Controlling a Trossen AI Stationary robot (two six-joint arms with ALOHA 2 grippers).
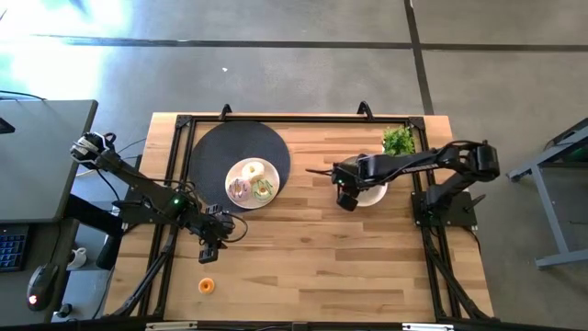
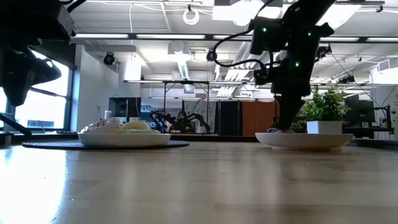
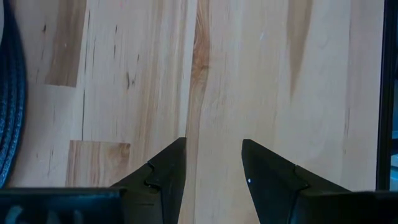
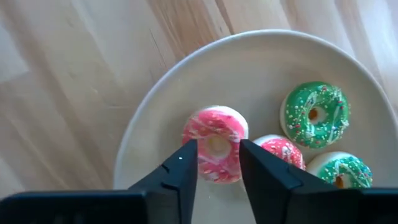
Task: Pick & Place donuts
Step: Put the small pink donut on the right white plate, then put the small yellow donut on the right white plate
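A beige plate (image 4: 155, 124) holds several tiny donuts: one pink-white (image 4: 214, 138), one pink-red (image 4: 283, 149) and two green (image 4: 315, 114) (image 4: 342, 169). My right gripper (image 4: 218, 163) is open and points down over the pink-white donut, with a finger over each of its sides. In the low view it reaches down to the plate's rim (image 2: 283, 127). Three larger iced donuts (image 1: 252, 182) lie on a white plate. A tiny orange donut (image 1: 207, 285) lies on the table by the near edge. My left gripper (image 1: 209, 250) (image 3: 214, 165) is open over bare wood, just beyond the orange donut. My right gripper comes at the pink-white donut (image 4: 214, 138) from above, pointing down, one finger (image 4: 183, 168) on each side of its hole. I cannot tell whether the fingers touch it. The donut lies flat on the beige plate.
The white plate sits on a dark round mat (image 1: 216, 147) at the table's far left. A green plant sprig (image 1: 398, 140) stands in the far right corner behind the beige plate (image 1: 375, 195). Bare wood (image 1: 312, 248) spans the middle and near side of the table.
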